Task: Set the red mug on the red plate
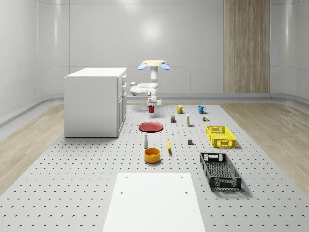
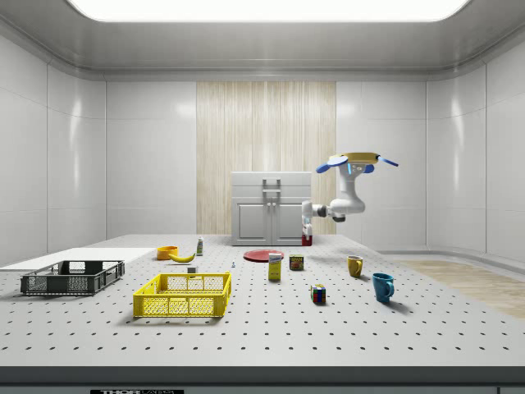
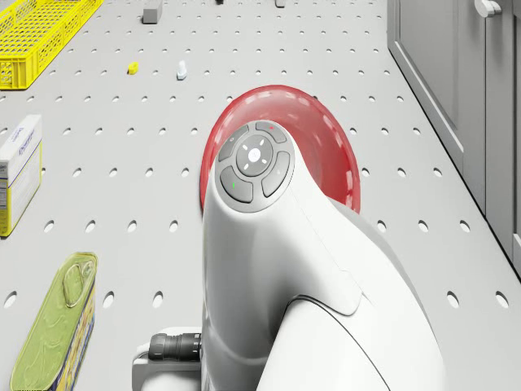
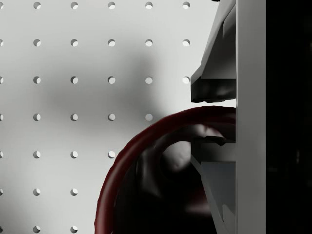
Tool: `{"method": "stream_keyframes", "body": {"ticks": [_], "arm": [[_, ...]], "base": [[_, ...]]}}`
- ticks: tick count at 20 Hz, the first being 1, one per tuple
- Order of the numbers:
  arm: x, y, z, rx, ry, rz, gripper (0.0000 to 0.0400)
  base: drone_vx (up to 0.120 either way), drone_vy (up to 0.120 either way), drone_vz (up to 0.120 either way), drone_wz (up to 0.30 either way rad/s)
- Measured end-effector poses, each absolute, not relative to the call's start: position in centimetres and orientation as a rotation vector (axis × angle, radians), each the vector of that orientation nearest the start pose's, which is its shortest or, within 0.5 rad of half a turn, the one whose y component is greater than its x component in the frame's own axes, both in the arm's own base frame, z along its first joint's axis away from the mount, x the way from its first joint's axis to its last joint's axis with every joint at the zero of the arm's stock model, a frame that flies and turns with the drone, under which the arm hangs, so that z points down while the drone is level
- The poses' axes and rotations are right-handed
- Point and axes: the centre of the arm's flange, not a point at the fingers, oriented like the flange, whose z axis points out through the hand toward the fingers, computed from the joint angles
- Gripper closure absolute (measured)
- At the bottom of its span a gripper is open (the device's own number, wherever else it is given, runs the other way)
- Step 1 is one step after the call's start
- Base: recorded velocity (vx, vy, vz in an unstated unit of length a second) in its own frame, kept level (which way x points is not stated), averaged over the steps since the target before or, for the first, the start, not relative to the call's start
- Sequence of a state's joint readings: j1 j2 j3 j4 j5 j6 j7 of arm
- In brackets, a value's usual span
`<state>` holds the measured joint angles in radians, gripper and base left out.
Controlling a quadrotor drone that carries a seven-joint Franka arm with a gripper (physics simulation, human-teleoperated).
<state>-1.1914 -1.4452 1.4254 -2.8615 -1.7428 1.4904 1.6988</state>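
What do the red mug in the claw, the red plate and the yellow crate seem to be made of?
Red mug: probably glazed ceramic; its rim looks smooth and thick in the wrist view, though that is a guess.
Red plate: glossy, with a lighter sheen along its rim in the drone view; ceramic or hard plastic.
Yellow crate: likely moulded plastic, given its open lattice walls and uniform bright colour.
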Motion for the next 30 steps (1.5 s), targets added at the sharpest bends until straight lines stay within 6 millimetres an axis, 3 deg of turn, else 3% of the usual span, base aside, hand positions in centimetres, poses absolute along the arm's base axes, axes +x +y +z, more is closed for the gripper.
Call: {"method": "stream_keyframes", "body": {"ticks": [27,30], "arm": [[31.27,-0.4,47.47,0.001,-0.002,0.785,0.03],[31.27,-0.4,47.47,0.001,-0.002,0.785,0.03]], "base": [[0.12,0.007,0.0,0.0],[0.12,0.0,-0.107,0.0]]}}
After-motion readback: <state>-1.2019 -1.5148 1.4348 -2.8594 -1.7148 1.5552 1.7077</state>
